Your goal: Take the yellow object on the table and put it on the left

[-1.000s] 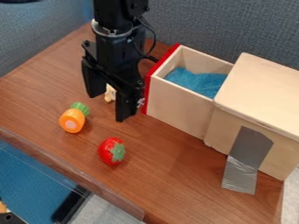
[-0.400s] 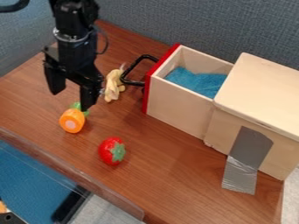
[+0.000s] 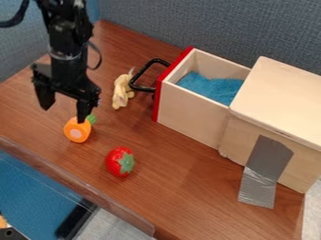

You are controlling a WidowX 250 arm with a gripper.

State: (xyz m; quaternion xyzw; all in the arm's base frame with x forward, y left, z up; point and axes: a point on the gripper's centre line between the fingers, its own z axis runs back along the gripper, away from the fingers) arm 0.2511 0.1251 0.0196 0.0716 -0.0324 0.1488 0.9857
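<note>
The gripper (image 3: 63, 112) hangs over the left part of the table, its two fingers spread apart with nothing between them. A pale yellow, soft-looking toy (image 3: 121, 93) lies on the wooden table to the gripper's right, just left of the drawer's black handle. A gap of bare wood shows between that toy and the nearer finger. That finger's tip overlaps the top of the orange toy in the view; whether they touch, I cannot tell.
An orange toy with a green top (image 3: 77, 130) sits below the gripper, and a red strawberry-like toy (image 3: 119, 161) is nearer the front edge. The wooden box (image 3: 191, 110), its red-fronted drawer pulled out with blue cloth (image 3: 210, 86) inside, stands at the right.
The gripper has moved left from in front of the yellow toy and the drawer handle, uncovering both. The toys and box have stayed put.
</note>
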